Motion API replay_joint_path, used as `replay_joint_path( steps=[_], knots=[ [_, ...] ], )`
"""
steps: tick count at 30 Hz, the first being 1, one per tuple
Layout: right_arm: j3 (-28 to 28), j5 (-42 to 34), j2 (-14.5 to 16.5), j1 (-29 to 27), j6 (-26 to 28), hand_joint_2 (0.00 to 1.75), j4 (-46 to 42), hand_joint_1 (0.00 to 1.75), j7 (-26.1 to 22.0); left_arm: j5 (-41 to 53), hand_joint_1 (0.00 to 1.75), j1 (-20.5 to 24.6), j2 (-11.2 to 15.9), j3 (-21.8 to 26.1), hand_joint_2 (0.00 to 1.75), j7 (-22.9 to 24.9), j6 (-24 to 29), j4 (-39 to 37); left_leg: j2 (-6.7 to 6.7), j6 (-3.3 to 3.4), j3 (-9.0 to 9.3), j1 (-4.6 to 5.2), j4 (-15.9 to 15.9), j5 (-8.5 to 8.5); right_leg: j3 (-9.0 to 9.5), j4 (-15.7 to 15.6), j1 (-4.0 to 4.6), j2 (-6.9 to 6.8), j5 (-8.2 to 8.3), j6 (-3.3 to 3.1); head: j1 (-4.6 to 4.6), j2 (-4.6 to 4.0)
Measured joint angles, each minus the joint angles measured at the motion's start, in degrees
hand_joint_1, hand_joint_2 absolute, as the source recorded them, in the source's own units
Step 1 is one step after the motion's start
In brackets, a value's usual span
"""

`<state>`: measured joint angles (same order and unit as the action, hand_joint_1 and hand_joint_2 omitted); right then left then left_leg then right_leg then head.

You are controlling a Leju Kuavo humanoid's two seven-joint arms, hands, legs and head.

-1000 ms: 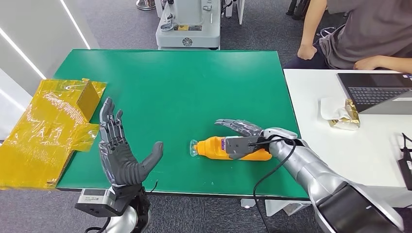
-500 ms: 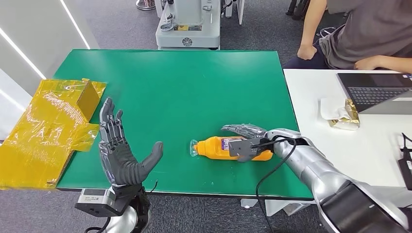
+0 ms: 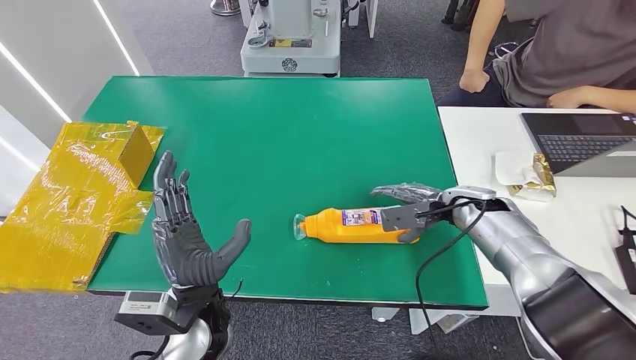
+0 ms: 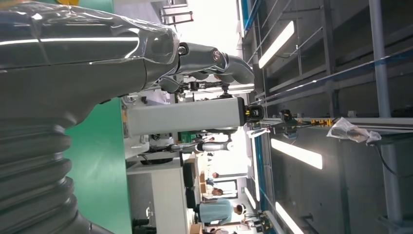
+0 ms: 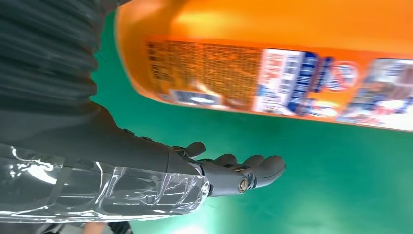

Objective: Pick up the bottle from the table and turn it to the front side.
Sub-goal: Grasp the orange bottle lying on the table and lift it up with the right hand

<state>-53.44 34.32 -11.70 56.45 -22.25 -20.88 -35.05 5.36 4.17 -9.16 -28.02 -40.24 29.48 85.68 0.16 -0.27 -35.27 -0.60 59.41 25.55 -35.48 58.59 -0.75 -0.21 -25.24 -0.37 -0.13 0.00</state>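
An orange bottle (image 3: 352, 226) lies on its side on the green table (image 3: 285, 135), its cap toward the left and a label facing up. My right hand (image 3: 405, 210) sits at the bottle's base end, with the fingers (image 3: 401, 193) stretched out along its far side and the thumb at its near side. From the right wrist, the bottle (image 5: 272, 63) and its printed label are close by, with the straight fingers (image 5: 243, 173) apart from it. My left hand (image 3: 184, 236) stands raised over the table's front left, palm turned to the right, fingers spread, holding nothing.
Crumpled yellow film (image 3: 75, 202) with a small box (image 3: 136, 154) covers the table's left edge. On the white table (image 3: 525, 240) at right are a laptop (image 3: 585, 139) and a gold-wrapped item (image 3: 534, 180). A person (image 3: 555, 52) sits there. A grey machine base (image 3: 289, 45) stands beyond.
My right hand has slid right along the bottle, from over its middle to its base end, uncovering the label. The bottle has stayed put. The left hand has not moved.
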Motion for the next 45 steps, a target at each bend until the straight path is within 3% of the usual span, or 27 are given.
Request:
replay_joint_path(
  steps=[11,26,27,28,30,31,32,43,44,45],
  knots=[
    [-0.9,-1.2,-1.2,-2.3,2.1,1.75,-0.1,0.00,-0.3,-0.2,0.00,0.0,0.3,0.0,1.75,0.0,0.7,-0.2,0.01,0.00,0.01,-0.02,0.0,0.00,-0.01,0.0,0.02,0.01,0.00,0.00,0.00,0.00],
    [-1.7,-1.9,0.1,-2.7,4.5,1.75,-0.1,0.00,-0.6,-0.3,0.00,0.0,0.5,0.0,1.75,0.0,1.9,-0.2,0.01,0.00,-0.01,-0.01,0.0,0.00,0.00,0.0,0.01,0.01,0.00,0.00,0.00,0.00],
    [-1.7,-1.9,0.2,-2.7,4.7,1.75,-0.1,0.13,-0.6,-0.2,0.00,0.0,0.5,0.0,1.75,0.0,1.9,-0.2,0.01,0.00,-0.01,-0.01,0.0,0.00,0.00,0.0,0.01,0.01,0.00,0.00,0.00,0.00],
    [-1.8,-1.9,0.5,-2.6,4.8,1.75,-0.1,0.47,-0.6,-0.2,0.00,0.0,0.5,0.0,1.75,0.0,1.9,-0.2,0.01,0.00,-0.01,-0.02,0.0,0.00,0.00,0.0,0.01,0.01,0.00,0.00,0.00,0.00],
    [-1.8,-1.9,0.9,-2.4,4.9,1.75,-0.1,1.34,-0.6,-0.2,0.00,0.0,0.5,0.0,1.75,0.0,2.0,-0.2,0.01,0.00,-0.01,-0.02,0.0,0.00,0.00,0.0,0.01,0.01,0.00,0.00,0.00,0.00],
    [-1.9,-1.9,1.1,-2.3,5.0,1.75,0.0,1.64,-0.6,-0.2,0.00,0.0,0.5,0.0,1.75,0.0,2.0,-0.2,0.01,0.00,-0.01,-0.02,0.0,0.00,0.00,0.0,0.01,0.01,0.00,0.00,0.00,0.00],
    [-1.9,-1.9,1.4,-2.2,5.0,1.75,0.0,1.75,-0.6,-0.2,0.00,0.0,0.5,0.0,1.75,0.0,2.0,-0.2,0.01,0.00,-0.01,-0.02,0.0,0.00,0.00,0.0,0.01,0.01,0.00,0.00,0.00,0.00],
    [-2.1,-2.9,2.3,-1.8,5.5,1.75,0.1,1.75,-1.3,-0.2,0.00,0.0,0.5,0.1,1.75,0.0,1.9,-0.2,0.00,0.00,-0.01,-0.01,0.0,0.00,0.00,0.0,0.01,0.00,0.00,0.00,0.00,0.00],
    [-2.1,-2.9,2.3,-1.8,5.6,1.75,0.1,1.70,-1.4,-0.2,0.00,0.0,0.5,0.1,1.75,0.0,1.9,-0.2,0.00,0.00,-0.02,-0.01,0.0,0.00,0.00,0.0,0.00,0.00,0.00,0.00,0.00,0.00],
    [-2.2,-2.9,2.3,-1.8,5.6,1.75,0.1,1.36,-1.4,-0.2,0.00,0.0,0.5,0.1,1.75,0.0,2.0,-0.2,0.00,0.00,-0.02,-0.01,0.0,0.00,0.00,0.0,0.00,0.00,0.00,0.00,0.00,0.00]
  ],
)
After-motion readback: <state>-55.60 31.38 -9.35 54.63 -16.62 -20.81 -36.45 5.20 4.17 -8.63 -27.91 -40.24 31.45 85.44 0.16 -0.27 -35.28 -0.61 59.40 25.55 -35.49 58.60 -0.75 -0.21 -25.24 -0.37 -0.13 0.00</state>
